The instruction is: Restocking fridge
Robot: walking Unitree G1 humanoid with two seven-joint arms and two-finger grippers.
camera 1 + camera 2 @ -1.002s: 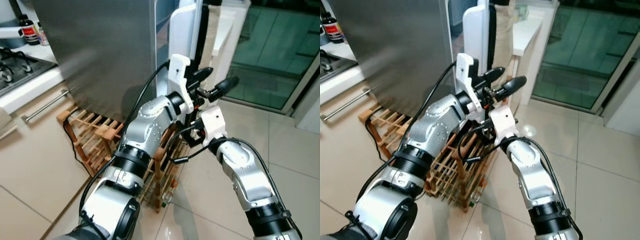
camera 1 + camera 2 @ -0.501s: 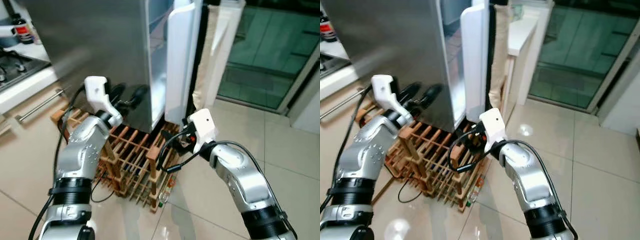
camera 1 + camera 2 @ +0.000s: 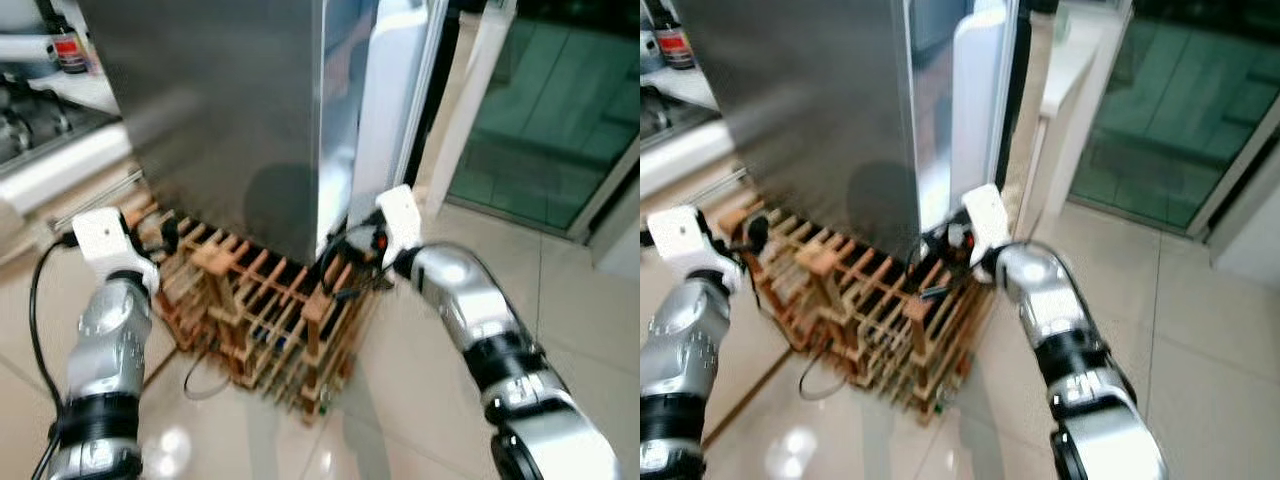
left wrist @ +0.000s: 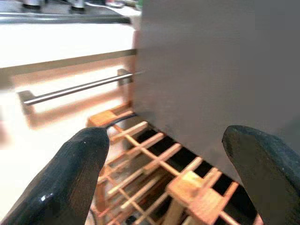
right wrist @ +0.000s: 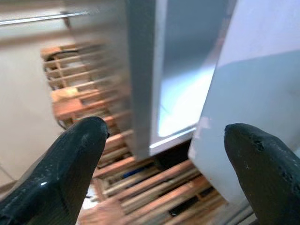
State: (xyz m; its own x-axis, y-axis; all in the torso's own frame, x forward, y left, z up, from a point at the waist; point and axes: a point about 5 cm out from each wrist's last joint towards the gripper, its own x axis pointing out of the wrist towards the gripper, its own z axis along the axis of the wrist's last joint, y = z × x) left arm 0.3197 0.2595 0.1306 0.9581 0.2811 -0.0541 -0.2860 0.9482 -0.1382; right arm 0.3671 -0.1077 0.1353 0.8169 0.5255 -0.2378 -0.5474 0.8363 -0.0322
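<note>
Nearest to me, my left gripper (image 4: pixel 164 178) has dropped low to my left, its two black fingers (image 4: pixel 77 173) spread wide apart and holding nothing, aimed at the corner where the wooden rack (image 3: pixel 265 310) meets the side of the fridge (image 3: pixel 220 110). A second ago that arm was raised high across my chest, level with the fridge door; half a second ago it was already swinging down toward the rack, and now it sits lower still, its white wrist block (image 3: pixel 100 238) just above the rack's left end. My right gripper (image 5: pixel 161 154) is also open, fingers well apart and empty, pointing at the gap between the fridge body and the white door (image 3: pixel 392 110). That arm has stretched forward since the last frames, so its white wrist block (image 3: pixel 397 215) now lies near the foot of the door, over the rack's right end. The rack stands on the pale tiled floor (image 3: pixel 420 400), touching the base of the fridge. The door stands ajar, a narrow bright slit showing inside. Farther left, the counter (image 3: pixel 70 165) with its bar handle (image 4: pixel 77 88) runs beside the fridge, and a bottle (image 3: pixel 66 50) stands at the back. To the right, dark glass doors (image 3: pixel 540 110).
</note>
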